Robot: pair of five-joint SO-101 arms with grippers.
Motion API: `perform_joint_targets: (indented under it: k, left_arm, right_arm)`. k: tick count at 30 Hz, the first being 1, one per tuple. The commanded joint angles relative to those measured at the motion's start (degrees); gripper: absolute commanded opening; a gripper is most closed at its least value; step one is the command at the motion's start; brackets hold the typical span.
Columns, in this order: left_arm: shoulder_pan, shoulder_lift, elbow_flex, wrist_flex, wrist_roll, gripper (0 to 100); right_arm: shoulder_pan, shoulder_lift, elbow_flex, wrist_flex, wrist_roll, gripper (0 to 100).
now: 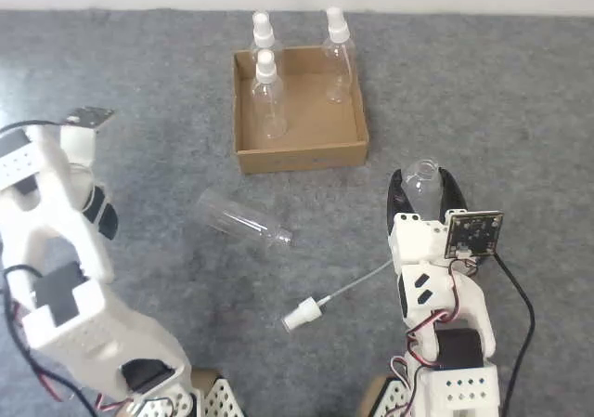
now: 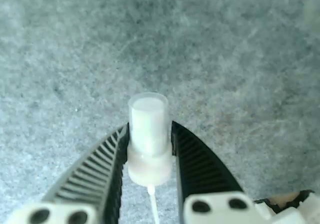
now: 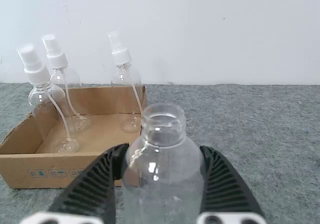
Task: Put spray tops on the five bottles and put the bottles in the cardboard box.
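Observation:
My right gripper is shut on an upright clear bottle with an open neck, in front of the cardboard box. My left gripper is shut on a white spray top whose thin tube hangs down, above bare carpet at the table's left, where the left arm stands. Three capped bottles stand in the box. A capless bottle lies on its side in the middle. A loose spray top with its tube lies nearer the front.
Grey carpet covers the table, with free room right of the box and between the arms. A white wall rises behind the box. The lying bottle and loose spray top sit between the two arms.

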Motion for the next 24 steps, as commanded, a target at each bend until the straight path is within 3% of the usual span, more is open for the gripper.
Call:
perform_joint_targets:
  k: [1, 9, 19, 24]
  left_arm:
    - [-0.1, -9.1, 2.2, 0.4, 0.5, 1]
    - [0.1, -18.8, 7.7, 0.1, 0.5, 1]
    - [0.3, -36.0, 23.4, -10.7, 0.7, 1]
    - [1.4, -43.4, 27.8, -12.0, 1.6, 1]
  right_arm:
    - [0.3, -0.7, -0.1, -1.4, 1.1, 1.9]
    - [0.3, -0.7, -0.1, -1.4, 1.1, 1.9]
    - [0.4, -0.7, -0.1, -1.4, 1.1, 1.7]
    - [0.2, -0.7, -0.1, -1.0, 1.1, 1.7]
